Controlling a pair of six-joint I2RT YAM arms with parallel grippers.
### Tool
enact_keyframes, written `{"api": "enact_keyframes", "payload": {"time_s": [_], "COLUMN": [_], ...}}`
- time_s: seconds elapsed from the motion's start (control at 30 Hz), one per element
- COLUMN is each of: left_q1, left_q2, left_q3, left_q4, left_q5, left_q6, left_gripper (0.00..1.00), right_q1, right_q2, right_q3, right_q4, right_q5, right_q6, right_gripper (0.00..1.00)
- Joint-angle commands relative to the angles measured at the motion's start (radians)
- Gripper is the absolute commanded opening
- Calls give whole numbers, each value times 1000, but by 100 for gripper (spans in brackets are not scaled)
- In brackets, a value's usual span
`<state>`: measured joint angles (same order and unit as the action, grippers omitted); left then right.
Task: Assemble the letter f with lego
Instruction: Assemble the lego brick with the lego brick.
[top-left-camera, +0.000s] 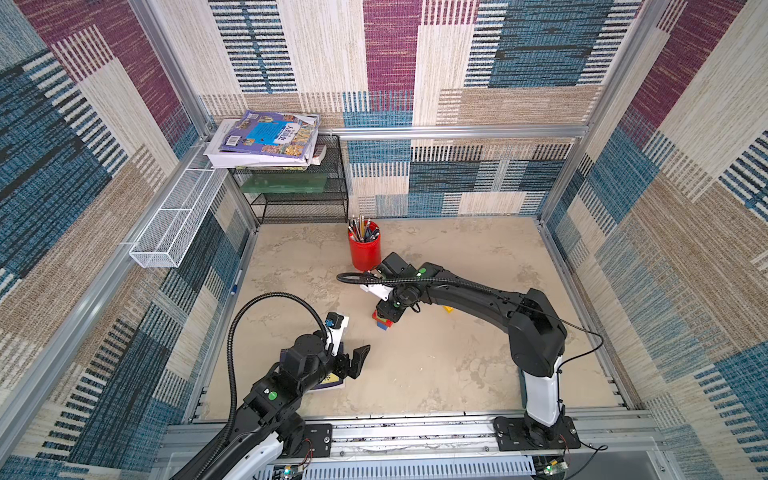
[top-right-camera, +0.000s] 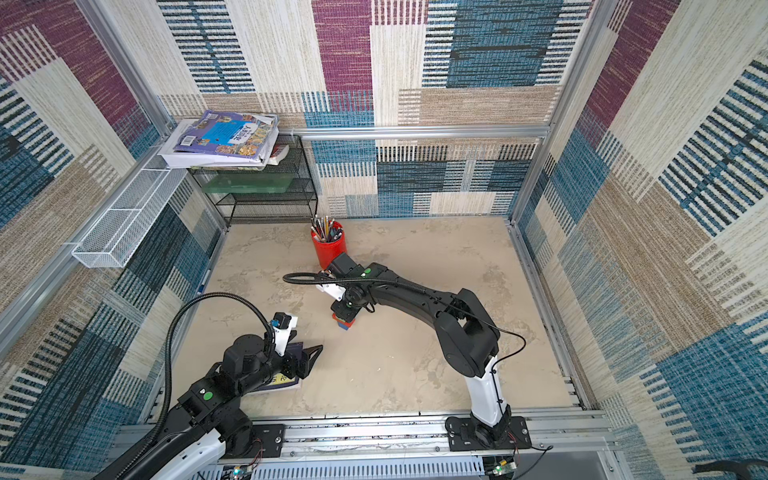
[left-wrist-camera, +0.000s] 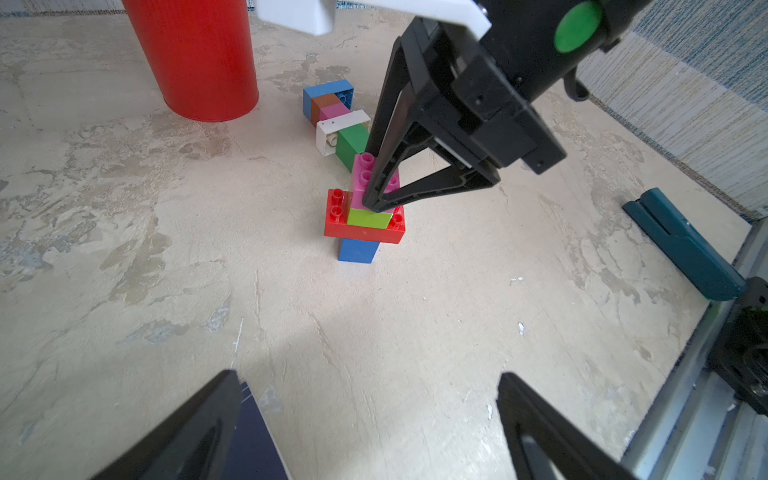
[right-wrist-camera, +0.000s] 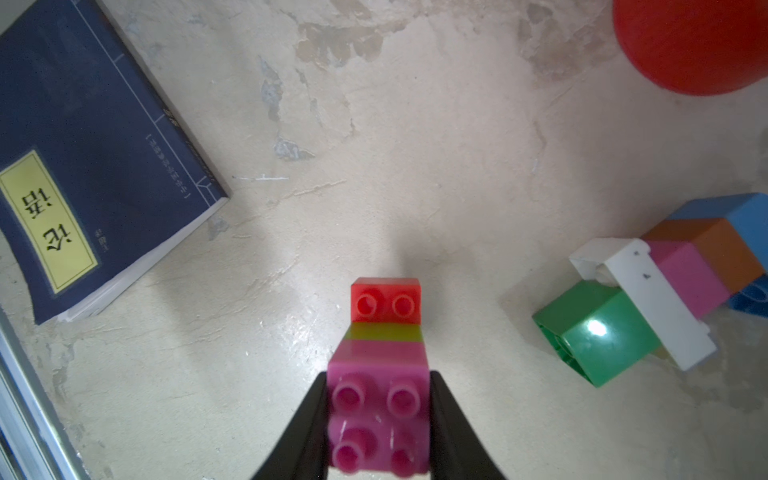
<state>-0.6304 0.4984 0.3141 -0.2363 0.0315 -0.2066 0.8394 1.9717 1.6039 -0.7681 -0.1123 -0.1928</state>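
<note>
Two black fingers (right-wrist-camera: 303, 432) of the right gripper (right-wrist-camera: 378, 380) press against opposite sides of one pink brick (right-wrist-camera: 378, 399); the claw is narrowed to just that brick's width and grips it. The pink brick tops a standing stack (left-wrist-camera: 363, 216) of four. Under it come one lime brick (left-wrist-camera: 369, 217), one red oblong brick (left-wrist-camera: 361, 231) jutting out to both sides, and one blue brick (left-wrist-camera: 358, 250) resting on the table (left-wrist-camera: 166, 249). The stack sits directly under the claw, near the red pencil cup (top-left-camera: 364, 247), on the side of the cup that faces the arms' bases.

Closer to the cup lies a second cluster (right-wrist-camera: 648, 299) of five joined bricks, tipped on its side: blue, brown, pink, white and green. It is near the stack but apart from it. One bit of yellow brick (top-left-camera: 448, 308) peeks out beside the forearm in a top view; whether it belongs to the cluster I cannot tell.

From its base the right arm (top-left-camera: 478, 295) reaches toward the cup, forearm stretched out and wrist bent so the claw points down onto the stack. Farther from the cup, the left gripper (left-wrist-camera: 369, 374) has its fingers spread wide with nothing between them. It faces the stack from well apart, and the left arm (top-left-camera: 291, 374) is folded low over one dark blue book (right-wrist-camera: 83, 124).
</note>
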Motion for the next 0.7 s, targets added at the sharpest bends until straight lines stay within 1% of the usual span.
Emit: {"api": "enact_keyframes", "payload": {"time_s": [0.0, 0.23, 0.47, 0.57, 0.67], "left_q1": [1, 1, 0, 1, 0], "left_q2": [1, 0, 1, 2, 2], "left_q3": [2, 2, 2, 2, 2], "left_q4": [14, 14, 14, 15, 12], "left_q5": [-7, -7, -7, -7, -7], "left_q6": [-2, -2, -2, -3, -4], "left_gripper": [99, 99, 99, 99, 99], "right_q1": [-1, 1, -3, -20, -62], "right_q2": [-15, -68, -117, -158, -206], "right_q3": [2, -11, -25, -50, -94], "right_q4": [-102, -81, -70, -59, -43], "right_q5": [92, 80, 77, 100, 116], "right_q6": [-11, -7, 3, 27, 60], "right_gripper": [41, 47, 47, 48, 49]}}
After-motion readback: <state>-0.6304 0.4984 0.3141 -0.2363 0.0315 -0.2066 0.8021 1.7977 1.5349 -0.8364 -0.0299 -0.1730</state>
